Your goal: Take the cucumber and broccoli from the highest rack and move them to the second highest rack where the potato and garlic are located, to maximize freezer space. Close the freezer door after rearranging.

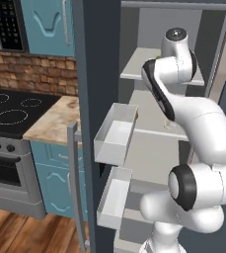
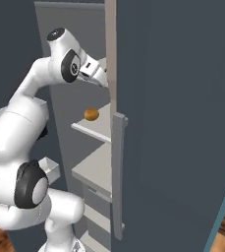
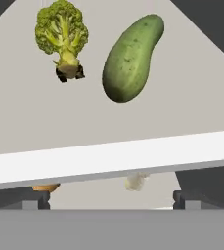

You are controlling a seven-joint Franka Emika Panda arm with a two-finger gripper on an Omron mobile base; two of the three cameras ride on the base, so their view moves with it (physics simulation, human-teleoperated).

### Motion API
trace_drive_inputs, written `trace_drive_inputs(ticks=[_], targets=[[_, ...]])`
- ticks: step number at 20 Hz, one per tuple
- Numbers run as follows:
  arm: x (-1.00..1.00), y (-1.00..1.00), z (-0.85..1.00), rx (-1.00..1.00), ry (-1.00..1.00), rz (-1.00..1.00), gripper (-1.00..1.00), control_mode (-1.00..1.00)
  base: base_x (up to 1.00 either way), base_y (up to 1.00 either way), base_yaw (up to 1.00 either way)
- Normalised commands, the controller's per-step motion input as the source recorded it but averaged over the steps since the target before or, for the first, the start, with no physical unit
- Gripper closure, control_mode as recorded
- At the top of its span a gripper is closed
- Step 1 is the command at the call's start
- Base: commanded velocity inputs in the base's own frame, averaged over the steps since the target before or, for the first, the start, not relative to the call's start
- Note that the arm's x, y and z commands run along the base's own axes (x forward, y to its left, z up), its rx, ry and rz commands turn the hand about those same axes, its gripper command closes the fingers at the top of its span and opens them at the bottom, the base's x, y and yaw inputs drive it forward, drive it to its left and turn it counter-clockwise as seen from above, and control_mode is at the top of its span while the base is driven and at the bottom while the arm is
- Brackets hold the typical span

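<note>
In the hand view the broccoli (image 3: 60, 36) and the cucumber (image 3: 131, 56) lie side by side on the highest rack (image 3: 108, 161), broccoli left, cucumber right. My gripper (image 3: 111, 199) is open and holds nothing, hanging just in front of that rack's white front edge, short of both vegetables. Its dark fingertips (image 3: 20, 199) stand wide apart at the bottom corners. Under the edge peek a sliver of the potato (image 3: 46, 187) and the garlic (image 3: 135, 181). From the right base view the potato (image 2: 91, 114) sits on the second highest rack (image 2: 92, 129), below my hand.
The freezer door stands open to the left, with two clear door bins (image 1: 114, 133) and a long handle (image 1: 75, 183). The right door's edge (image 2: 110, 49) and handle (image 2: 118, 172) are close beside my hand. A stove (image 1: 11, 116) and counter (image 1: 53, 121) lie left.
</note>
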Motion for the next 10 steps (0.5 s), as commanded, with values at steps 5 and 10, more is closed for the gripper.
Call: trace_drive_inputs(ticks=[5, 10], targets=[[0.46, -0.34, 0.28, 0.0, 0.0, 0.0, -1.0, -1.0, 0.0, 0.0, 0.0], [0.43, -0.23, 0.03, -0.03, 0.0, 0.0, -1.0, -1.0, 0.0, 0.0, 0.0]])
